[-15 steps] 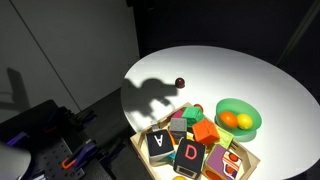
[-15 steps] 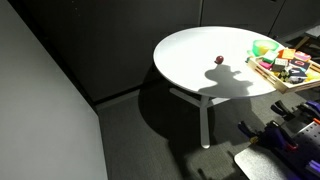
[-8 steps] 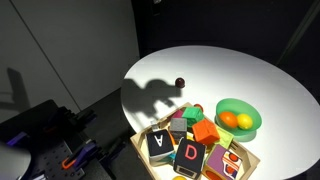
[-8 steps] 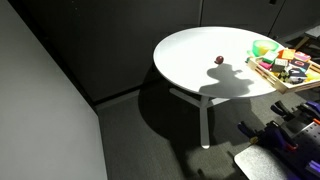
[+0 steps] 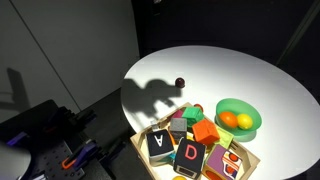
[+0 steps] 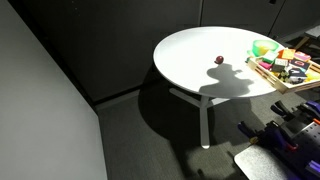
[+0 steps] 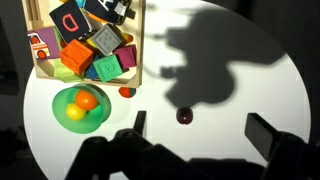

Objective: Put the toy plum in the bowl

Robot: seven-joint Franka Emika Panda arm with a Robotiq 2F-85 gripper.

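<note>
The toy plum [image 7: 184,115], a tiny dark maroon ball, lies alone on the white round table [image 7: 250,85]; both exterior views show it [image 5: 180,82] [image 6: 219,60]. The green bowl [image 7: 101,119] stands to its left in the wrist view and holds an orange ball [image 7: 88,100] and a yellow ball [image 7: 73,112]. The bowl [image 5: 251,125] [image 6: 262,47] also shows in both exterior views. My gripper [image 7: 200,130] hangs high above the table, open, with nothing between its fingers [image 7: 138,122]. The plum sits just beyond the gap, nearer the left finger. Only the gripper's shadow and a bit of the gripper itself show in the exterior views.
A wooden tray of letter blocks [image 7: 88,45] [image 5: 190,150] [image 6: 285,68] stands beside the bowl at the table's rim. A small red toy [image 7: 126,91] lies between tray and bowl. Dark floor surrounds the table; robot equipment [image 5: 50,140] stands below.
</note>
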